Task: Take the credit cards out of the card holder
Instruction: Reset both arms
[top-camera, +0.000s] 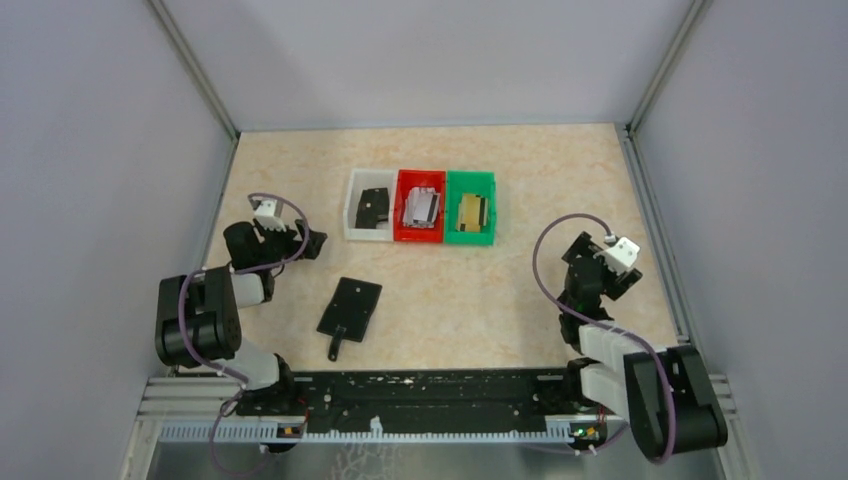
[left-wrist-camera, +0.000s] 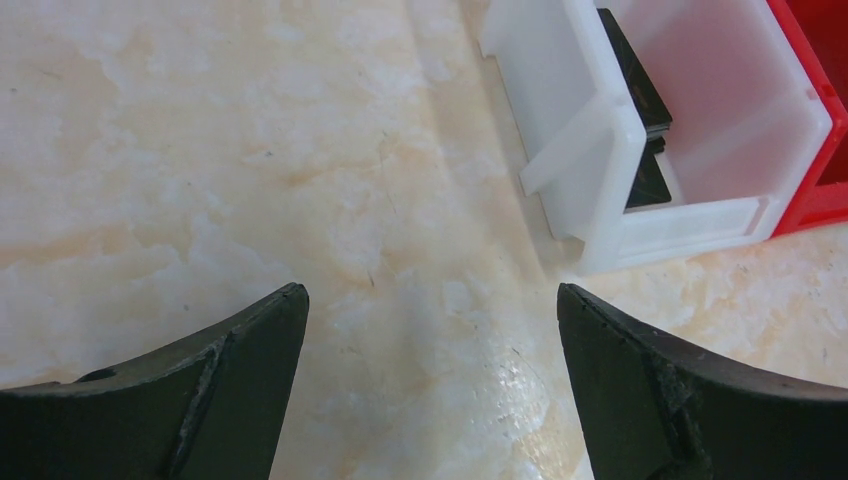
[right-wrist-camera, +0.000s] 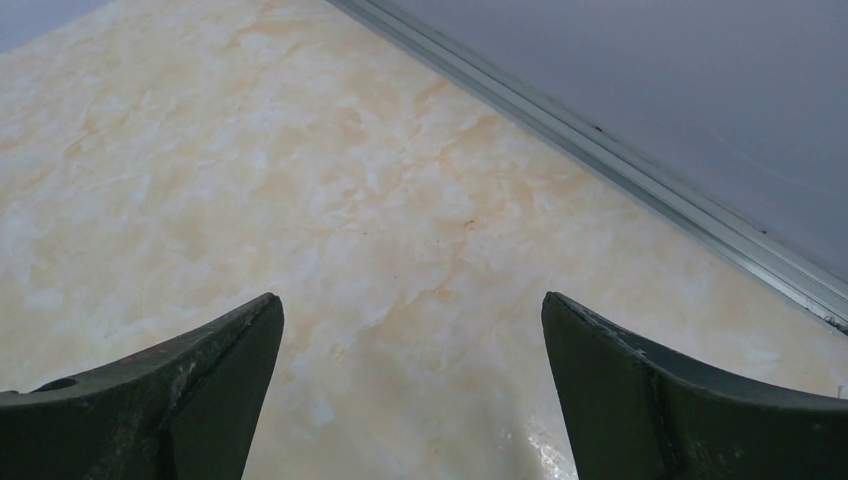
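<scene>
The black card holder (top-camera: 350, 306) lies flat on the table, its strap tab pointing toward the near edge. A black card (top-camera: 371, 208) lies in the white bin (top-camera: 353, 200), a silvery grey card (top-camera: 421, 208) in the red bin (top-camera: 403, 185), a gold card (top-camera: 471, 213) in the green bin (top-camera: 489, 205). My left gripper (top-camera: 312, 243) is open and empty, left of the white bin; the black card shows in its wrist view (left-wrist-camera: 640, 100). My right gripper (top-camera: 578, 262) is open and empty at the right, over bare table.
The three bins stand side by side at the back middle. Grey walls with metal rails enclose the table; the right rail (right-wrist-camera: 640, 180) runs near my right gripper. A black rail (top-camera: 420, 400) spans the near edge between the arm bases.
</scene>
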